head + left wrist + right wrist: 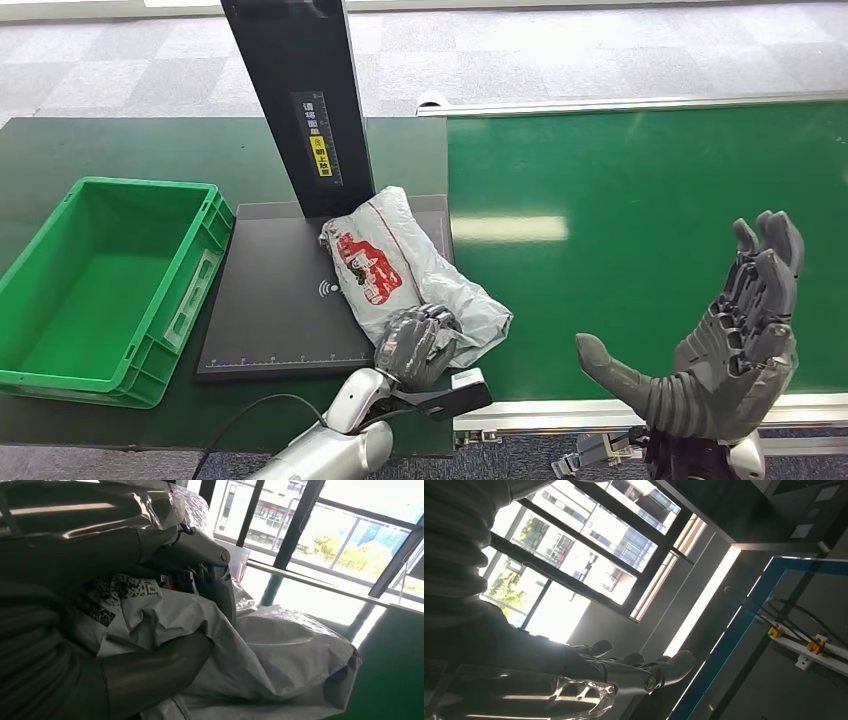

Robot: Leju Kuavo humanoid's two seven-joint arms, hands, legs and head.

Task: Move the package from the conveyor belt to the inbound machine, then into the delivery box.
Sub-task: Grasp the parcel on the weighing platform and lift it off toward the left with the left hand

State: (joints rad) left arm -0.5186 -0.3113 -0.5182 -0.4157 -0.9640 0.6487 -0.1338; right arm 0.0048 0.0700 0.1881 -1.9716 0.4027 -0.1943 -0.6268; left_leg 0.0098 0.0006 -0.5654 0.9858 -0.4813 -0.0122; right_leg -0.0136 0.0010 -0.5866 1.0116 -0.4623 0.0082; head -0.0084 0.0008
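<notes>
Left robot hand [418, 345] grips the near end of the package [400, 265], which lies across the inbound machine [280, 300] plate and onto the conveyor belt [650, 200]. Right robot hand [725, 345] is raised, fingers spread, empty. Risk: slack bag slipping from the fingers or catching the delivery box [100, 285] rim.
</notes>
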